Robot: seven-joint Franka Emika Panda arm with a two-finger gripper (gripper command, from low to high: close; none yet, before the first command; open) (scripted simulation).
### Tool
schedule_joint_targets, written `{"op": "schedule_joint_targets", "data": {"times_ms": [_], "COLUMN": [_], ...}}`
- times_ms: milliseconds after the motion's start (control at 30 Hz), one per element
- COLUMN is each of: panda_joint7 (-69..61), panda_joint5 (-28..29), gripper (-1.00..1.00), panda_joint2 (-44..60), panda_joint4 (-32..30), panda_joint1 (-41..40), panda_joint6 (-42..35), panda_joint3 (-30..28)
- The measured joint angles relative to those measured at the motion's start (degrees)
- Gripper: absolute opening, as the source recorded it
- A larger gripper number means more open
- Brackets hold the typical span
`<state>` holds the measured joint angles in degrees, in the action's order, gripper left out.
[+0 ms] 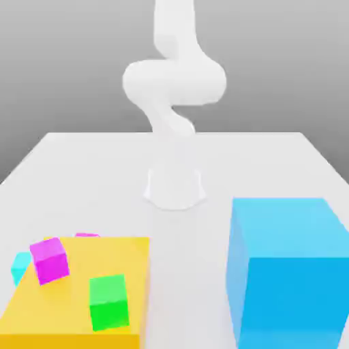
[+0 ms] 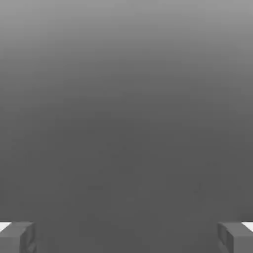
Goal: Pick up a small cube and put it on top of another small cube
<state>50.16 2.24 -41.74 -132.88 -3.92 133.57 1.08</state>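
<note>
Exterior view: white robot arm rises from its round base at the middle of a white tabletop. Flat yellow slab lies at the near corner on the exterior view's left. Large light-blue cube stands on the exterior view's right, well apart from the slab.

On the slab: small magenta cube, lying flat, turned, its edges not square to the slab's edges. Small green cube sits flat toward the slab's near right part, slightly turned; near the magenta cube but not touching it. Small cyan cube shows just off the slab's left edge, partly behind the magenta cube. A sliver of another magenta block peeks over the slab's far edge. Cubes have no long axis to record.

Hand view: gripper with both grey fingertips at opposite edges of the picture, jaws spread wide, nothing between them; plain grey backdrop beyond.

Open room: bare tabletop between slab and light-blue cube, and around the base.
</note>
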Motion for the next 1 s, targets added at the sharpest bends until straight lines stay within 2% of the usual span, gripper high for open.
{"op": "schedule_joint_targets", "data": {"times_ms": [300,633,833,1000], "panda_joint7": [15.5,29.9,34.7,34.9], "panda_joint5": [7.9,12.9,10.5,3.4], "gripper": [0.00,0.00,0.00,0.00], "panda_joint2": [15.1,31.4,40.6,47.8], "panda_joint4": [-3.9,-8.1,-10.9,-13.4], "panda_joint1": [-13.0,-22.9,-28.2,-32.0], "panda_joint6": [6.1,13.0,17.8,22.1], "panda_joint3": [1.7,-1.8,-5.1,-5.9]}}
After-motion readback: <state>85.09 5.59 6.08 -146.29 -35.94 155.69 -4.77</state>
